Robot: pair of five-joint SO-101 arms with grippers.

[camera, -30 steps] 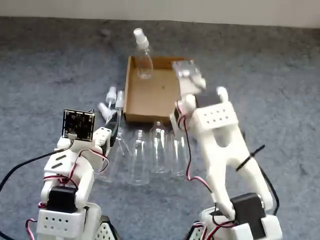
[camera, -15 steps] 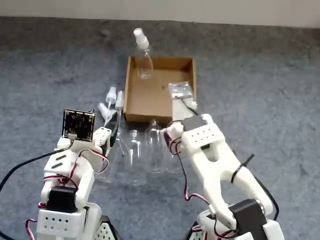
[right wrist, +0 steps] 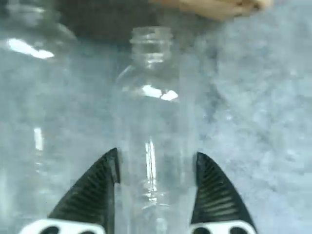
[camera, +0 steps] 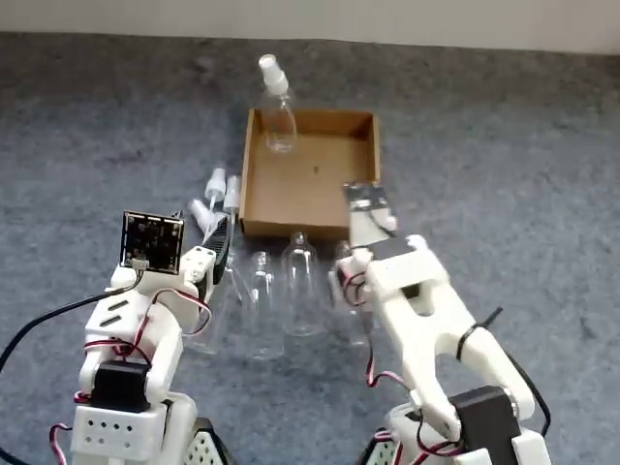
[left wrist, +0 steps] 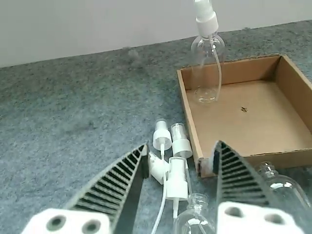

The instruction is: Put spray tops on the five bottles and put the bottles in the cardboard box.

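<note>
A cardboard box [camera: 260, 194] lies at the table's middle back. One clear bottle [camera: 278, 108] with a white spray top stands in its far left corner, also in the left wrist view [left wrist: 206, 58]. Four loose spray tops [camera: 215, 199] lie left of the box [left wrist: 170, 151]. Several capless clear bottles [camera: 302, 286] lie in a row in front of the box. My right gripper [right wrist: 156, 165] is open, its fingers either side of the rightmost capless bottle [right wrist: 153, 112]. My left gripper [left wrist: 178, 170] hangs open over the spray tops, holding nothing.
Grey carpet covers the table [camera: 504, 145], with free room right of the box and far left. Another capless bottle [right wrist: 29, 97] lies close beside the one between my right fingers. The box's near wall [right wrist: 219, 7] is just beyond the bottle necks.
My right arm has pulled back from over the box and come down over the rightmost lying bottle. The left arm has not moved.
</note>
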